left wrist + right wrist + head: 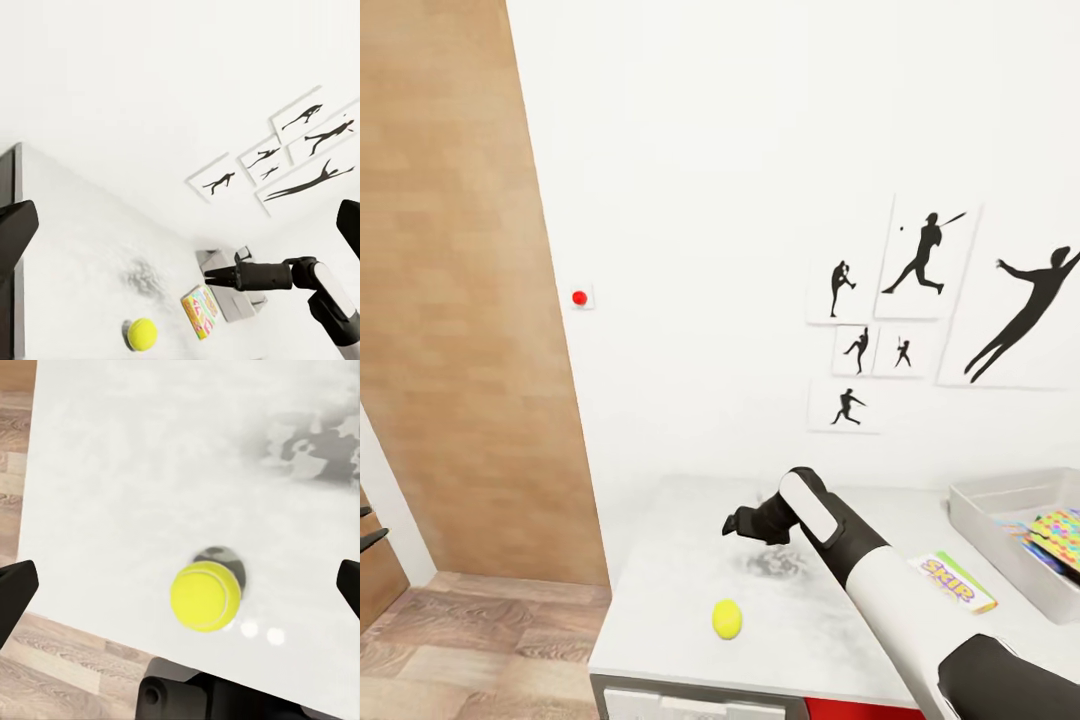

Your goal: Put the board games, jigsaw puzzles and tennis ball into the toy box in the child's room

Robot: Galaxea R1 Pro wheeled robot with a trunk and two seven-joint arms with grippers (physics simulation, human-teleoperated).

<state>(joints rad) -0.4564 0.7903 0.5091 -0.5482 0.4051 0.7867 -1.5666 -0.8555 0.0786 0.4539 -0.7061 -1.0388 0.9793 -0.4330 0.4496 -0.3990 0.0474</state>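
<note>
A: Where is the tennis ball [727, 619]?
B: On the desk [660, 600], near its front edge, below and nearer us than the right gripper [735, 523].
A: Gripper state?
B: Fingers spread, empty, above the ball.

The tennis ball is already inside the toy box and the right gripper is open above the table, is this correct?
Not quite. In the head view the tennis ball lies on the table, well apart from the toy box. The right gripper is open above the table.
</note>
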